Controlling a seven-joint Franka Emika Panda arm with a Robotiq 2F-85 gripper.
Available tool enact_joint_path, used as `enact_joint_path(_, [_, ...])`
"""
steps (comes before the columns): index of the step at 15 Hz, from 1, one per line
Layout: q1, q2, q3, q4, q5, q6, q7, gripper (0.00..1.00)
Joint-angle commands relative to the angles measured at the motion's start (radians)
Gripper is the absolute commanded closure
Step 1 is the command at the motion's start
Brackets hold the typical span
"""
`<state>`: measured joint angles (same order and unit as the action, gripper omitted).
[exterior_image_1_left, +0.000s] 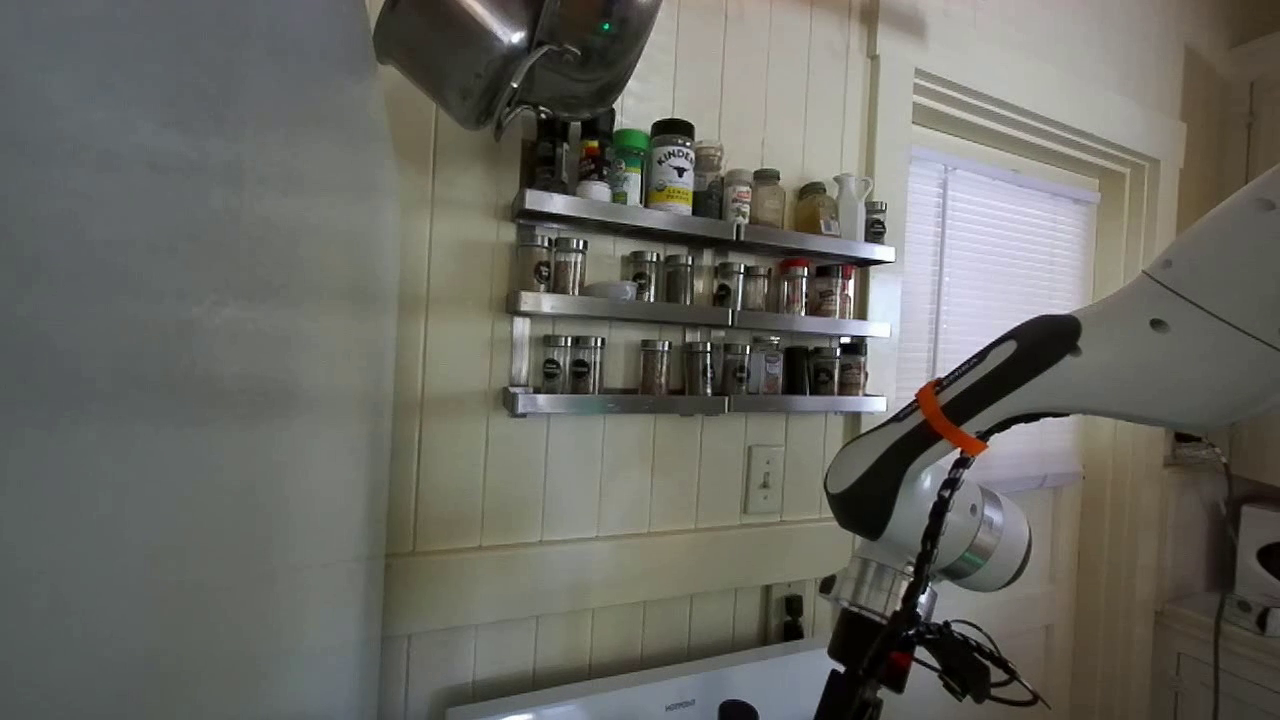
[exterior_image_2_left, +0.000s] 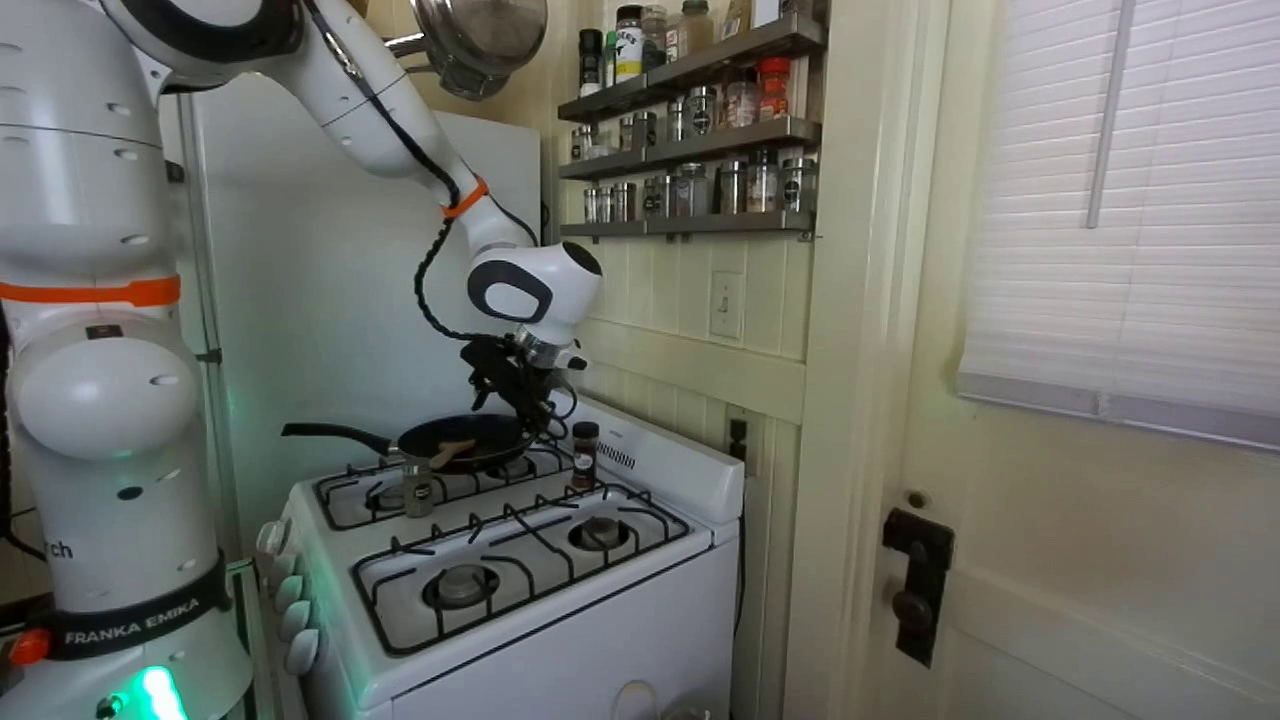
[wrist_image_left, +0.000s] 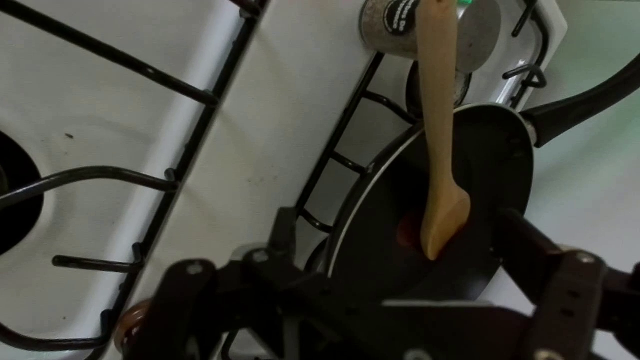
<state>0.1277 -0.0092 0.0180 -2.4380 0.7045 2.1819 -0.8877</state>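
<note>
Fingers (wrist_image_left: 284, 232): black, spread wide, released. Seen from the wrist, they stand well apart, with part of a black round frying pan (wrist_image_left: 492, 150) showing in the gap between them. The finger on the pan-handle side overlaps the pan's edge in that view; whether they touch cannot be told.

Pale wooden spoon (wrist_image_left: 440, 160): lies with its head down inside the pan. In the wrist view the head shows between the fingertips, nearer the one on the pan-handle side. The spoon's handle runs away from the fingers, over the pan rim, and crosses in front of a clear glass spice jar (wrist_image_left: 390, 27) with a round black label. Contact of handle and jar: unclear. A dark red patch (wrist_image_left: 407, 230) shows just beside the spoon head.

In an exterior view the pan sits on the far burner grate of the white gas stove (exterior_image_2_left: 560, 650); the fingers are at the pan's side nearest the back panel (exterior_image_2_left: 670, 460). A dark-lidded jar with reddish-brown contents (exterior_image_2_left: 585, 460) stands upright near them, by that panel.
</note>
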Motion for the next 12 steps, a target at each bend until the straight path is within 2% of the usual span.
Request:
enact_joint_path(1, [-0.010,0.046,0.035,0.019,-0.005,-0.023,-0.022,0.00])
enact_joint_path(8, [-0.021,0.107,0.067,0.043,-0.023,-0.103,-0.111,0.00])
enact_joint_path(12, [-0.029,0.141,0.073,0.065,-0.030,-0.186,-0.170,0.00])
